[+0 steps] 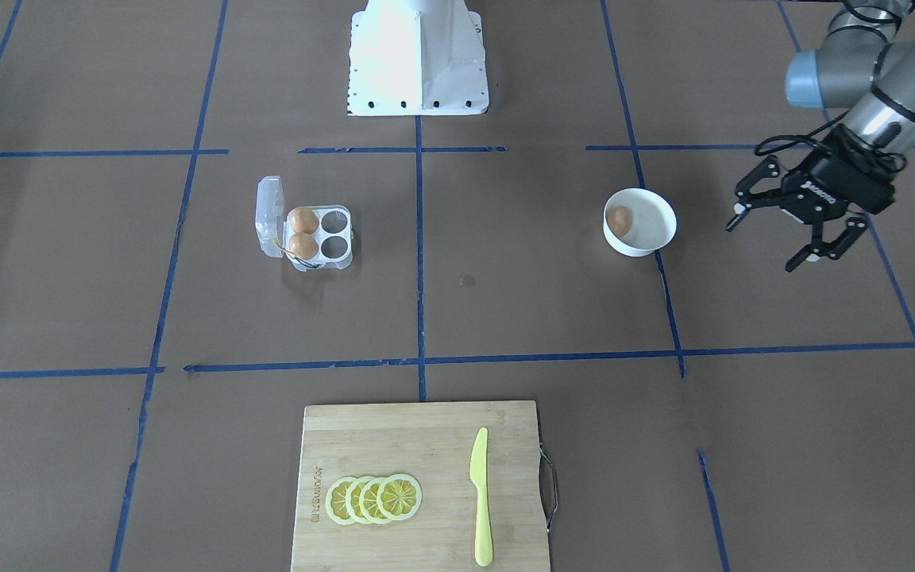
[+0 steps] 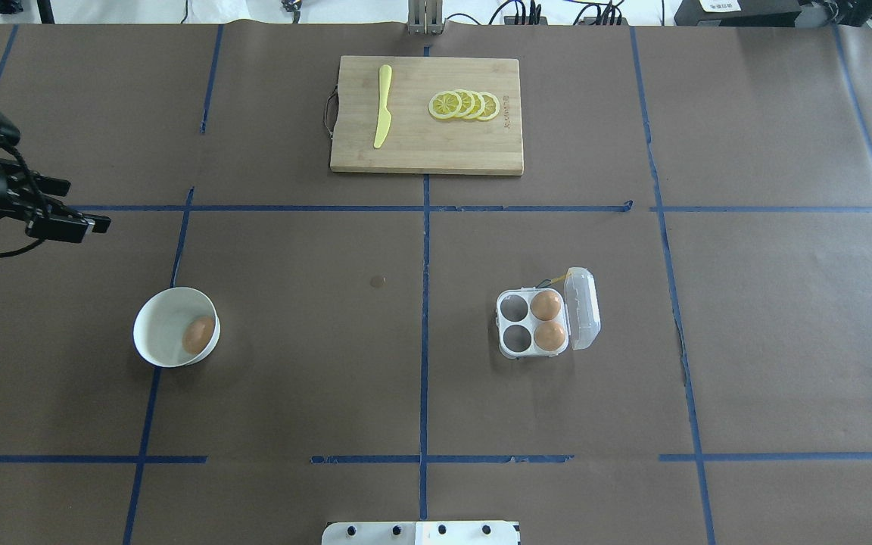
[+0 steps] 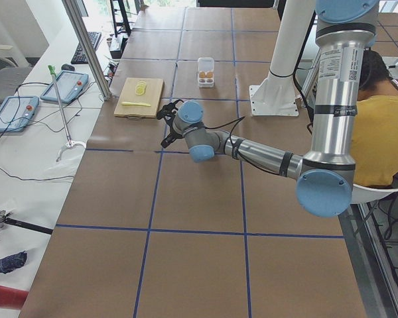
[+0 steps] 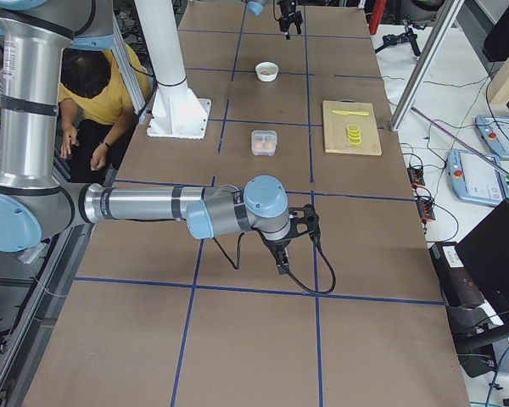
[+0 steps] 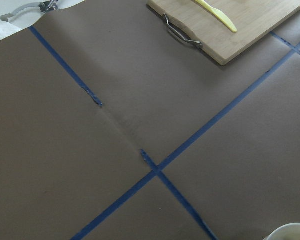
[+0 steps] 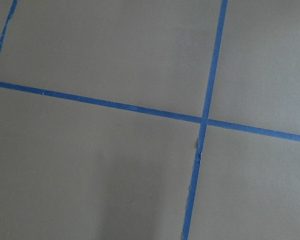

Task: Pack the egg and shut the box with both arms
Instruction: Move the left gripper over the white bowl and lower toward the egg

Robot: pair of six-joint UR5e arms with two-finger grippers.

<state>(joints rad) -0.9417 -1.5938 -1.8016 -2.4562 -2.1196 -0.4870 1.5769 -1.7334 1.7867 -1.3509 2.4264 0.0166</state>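
One tan egg lies in the white bowl, also seen from overhead. The clear four-cup box stands with its lid open and holds two eggs in the cups beside the hinge; the other two cups are empty. My left gripper is open and empty, hovering off to the side of the bowl; overhead it is beyond the bowl at the left edge. My right gripper shows only in the exterior right view, far from the box; it is open.
A bamboo cutting board at the far middle carries lemon slices and a yellow knife. The white pedestal base stands at the robot's side. Blue tape lines cross the brown table. The bowl's rim shows in the left wrist view.
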